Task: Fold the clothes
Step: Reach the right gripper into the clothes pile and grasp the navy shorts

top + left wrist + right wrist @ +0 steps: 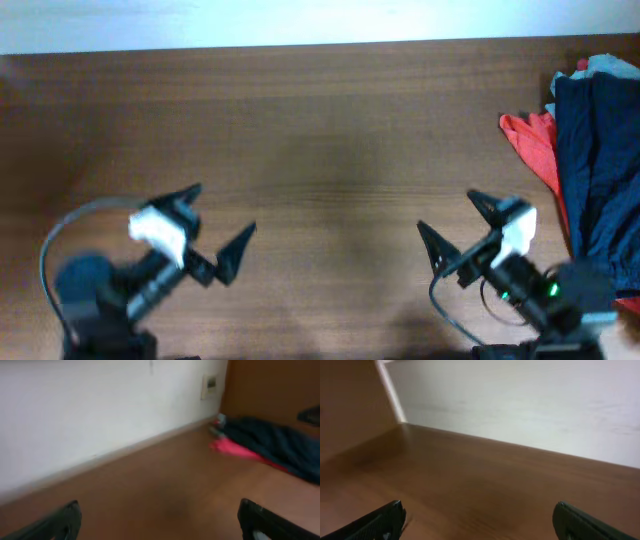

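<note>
**Nothing folded yet; the pile lies at the far right**

At the left, the left gripper (222,210) hangs over bare wood, its jaws spread wide with nothing between them. The middle of the table (330,120) carries no garment. Further right, the right gripper (447,211) mirrors it, with jaws wide apart and empty. At the right edge lie the clothes (585,110), heaped together. The navy shorts (605,180) are crumpled on top, a red piece (528,138) sticks out from under their left side, and a light grey piece (612,66) shows at the end nearest the wall. The right gripper is near the heap but apart from it; the left is well apart.

By my reading the task is at its very start. No garment is spread flat, none is folded, and neither arm holds cloth. Drawing the shorts onto open wood, flattening and folding are all left to do.

Only the overhead view shows both arms and the heap together. The left wrist view adds the pile from the side, low and rumpled, below the white wall (100,405) and a wall plate (211,382). The right wrist view shows wood, wall and its own fingers (375,522), but no cloth.
</note>
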You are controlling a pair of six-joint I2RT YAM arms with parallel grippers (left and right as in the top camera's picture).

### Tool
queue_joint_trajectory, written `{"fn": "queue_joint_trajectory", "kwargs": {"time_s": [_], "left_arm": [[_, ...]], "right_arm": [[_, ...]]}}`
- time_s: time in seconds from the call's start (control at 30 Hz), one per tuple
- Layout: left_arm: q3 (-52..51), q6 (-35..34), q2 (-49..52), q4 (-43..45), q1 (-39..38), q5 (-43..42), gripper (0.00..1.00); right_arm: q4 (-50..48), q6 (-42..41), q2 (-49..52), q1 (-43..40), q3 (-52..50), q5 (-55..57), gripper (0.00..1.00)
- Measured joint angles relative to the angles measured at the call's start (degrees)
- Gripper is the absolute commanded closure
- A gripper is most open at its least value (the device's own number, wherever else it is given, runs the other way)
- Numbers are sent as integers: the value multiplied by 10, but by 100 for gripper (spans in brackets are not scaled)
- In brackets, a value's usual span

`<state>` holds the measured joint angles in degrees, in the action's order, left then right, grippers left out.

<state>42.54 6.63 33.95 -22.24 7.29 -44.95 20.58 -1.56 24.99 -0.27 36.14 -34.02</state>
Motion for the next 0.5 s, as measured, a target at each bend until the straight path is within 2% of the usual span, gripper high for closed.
{"fn": "queue_joint_trajectory", "kwargs": {"time_s": [0.13,0.23,0.4,0.5], "left_arm": [[139,-6,160,-122,-1,-12,0],[170,-7,242,-143,0,-28,0],[171,-8,326,-172,-1,-36,0],[180,-9,350,-229,-5,21,0]], "right_arm": [[50,-2,91,0,79,-97,1],[64,-4,145,0,85,-143,1],[104,-74,232,-16,91,-101,2],[203,-101,312,-68,143,-30,1]]}}
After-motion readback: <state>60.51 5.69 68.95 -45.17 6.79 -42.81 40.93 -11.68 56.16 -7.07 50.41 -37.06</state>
